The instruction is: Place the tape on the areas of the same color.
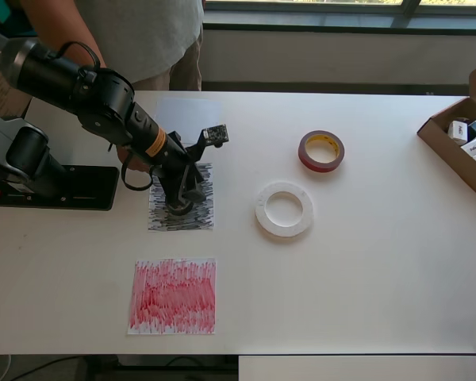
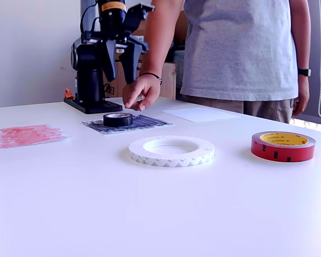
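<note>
The small black roll (image 2: pixel 117 119) lies on the scribbled black-grey sheet (image 2: pixel 144 123). My gripper (image 2: pixel 119 68) hangs straight above it, open and empty, with a clear gap down to the roll. In the overhead view the gripper (image 1: pixel 179 198) covers most of the roll (image 1: pixel 178 209) on that sheet (image 1: pixel 204 216). The white ring (image 1: pixel 284 209) (image 2: pixel 171 150) and the dark red roll with a yellowish core (image 1: pixel 321 151) (image 2: pixel 283 146) lie flat on the bare table, away from the sheets. The red sheet (image 1: pixel 173 295) (image 2: pixel 25 135) and the white sheet (image 1: pixel 188 109) (image 2: pixel 200 114) have nothing on them.
A person stands at the far table edge with a hand (image 2: pixel 142 92) hovering just behind the black sheet, close to my gripper. The black base plate (image 1: pixel 63 186) is at the overhead view's left. A cardboard box (image 1: pixel 460 139) with small packages is at its right edge.
</note>
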